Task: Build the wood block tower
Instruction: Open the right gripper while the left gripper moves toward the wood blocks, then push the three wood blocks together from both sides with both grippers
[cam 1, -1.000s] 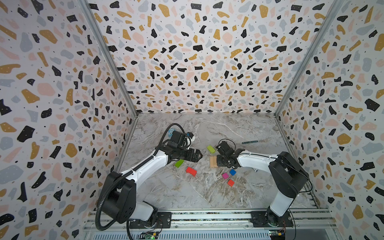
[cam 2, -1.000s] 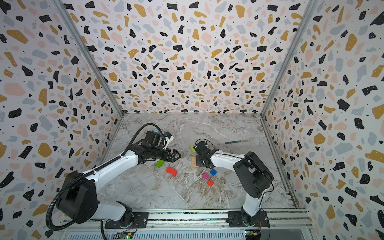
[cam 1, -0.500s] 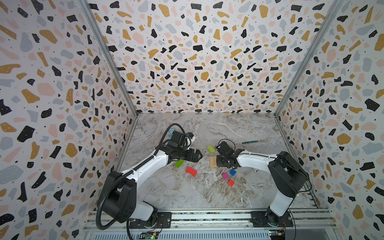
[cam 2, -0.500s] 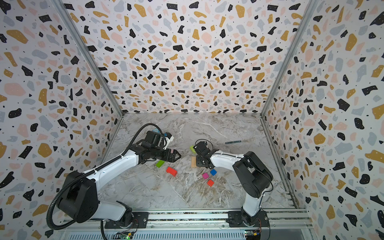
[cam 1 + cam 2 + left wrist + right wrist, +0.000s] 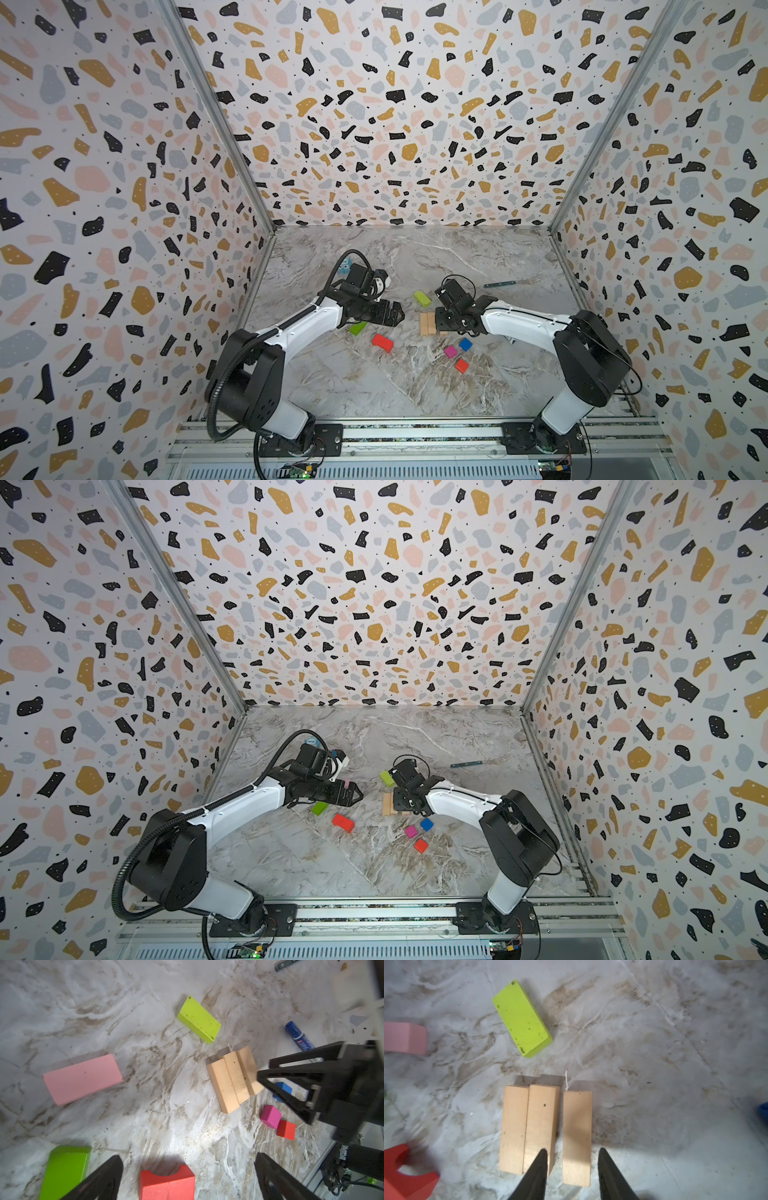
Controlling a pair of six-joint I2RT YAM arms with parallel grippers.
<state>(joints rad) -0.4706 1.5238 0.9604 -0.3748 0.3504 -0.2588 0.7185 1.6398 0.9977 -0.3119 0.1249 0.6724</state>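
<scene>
Straddling third tan block (image 5: 577, 1126), my right pincer (image 5: 572, 1149) part-open, seemingly gripping nothing; base row (image 5: 529, 1126) gapped. Left pincer (image 5: 188, 1158) wide, empty.

Lab-style robot test cell: terrazzo-print walls (image 5: 395, 124) box in the marble-look table (image 5: 374, 395) under the left gripper (image 5: 397, 318), aluminium rail (image 5: 415, 434) behind.

Bright, even light from overhead washes the grey marbled tabletop (image 5: 374, 395) pale, with a glare patch near the three tan wooden oblongs (image 5: 542, 1126), which cast short soft shadows. In the right wrist view the red arched wooden block (image 5: 415, 1186) blurs and bends at the edge.
</scene>
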